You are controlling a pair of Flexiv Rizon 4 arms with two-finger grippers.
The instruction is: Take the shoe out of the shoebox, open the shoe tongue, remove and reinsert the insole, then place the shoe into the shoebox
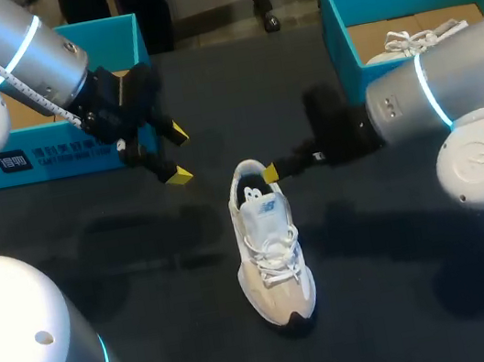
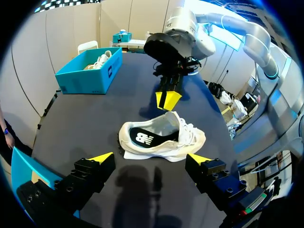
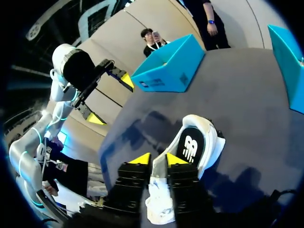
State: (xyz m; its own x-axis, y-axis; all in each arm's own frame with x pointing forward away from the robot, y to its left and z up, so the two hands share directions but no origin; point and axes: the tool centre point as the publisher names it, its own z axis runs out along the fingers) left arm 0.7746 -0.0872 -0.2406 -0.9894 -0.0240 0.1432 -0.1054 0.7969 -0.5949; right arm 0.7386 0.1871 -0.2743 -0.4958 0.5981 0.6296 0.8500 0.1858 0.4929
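Observation:
A white and beige sneaker stands upright on the black table, heel toward the back, its dark insole showing through the opening. My right gripper is at the right rim of the heel collar. In the right wrist view its fingers are nearly together with the white rim of the sneaker pinched between them. My left gripper hangs wide open above the table, to the left of and behind the sneaker, holding nothing. The right gripper shows beyond the sneaker in the left wrist view.
A blue shoebox with a cardboard floor sits at the back left, behind my left arm. A second blue shoebox at the back right holds another white sneaker. Bare black tabletop lies around the sneaker.

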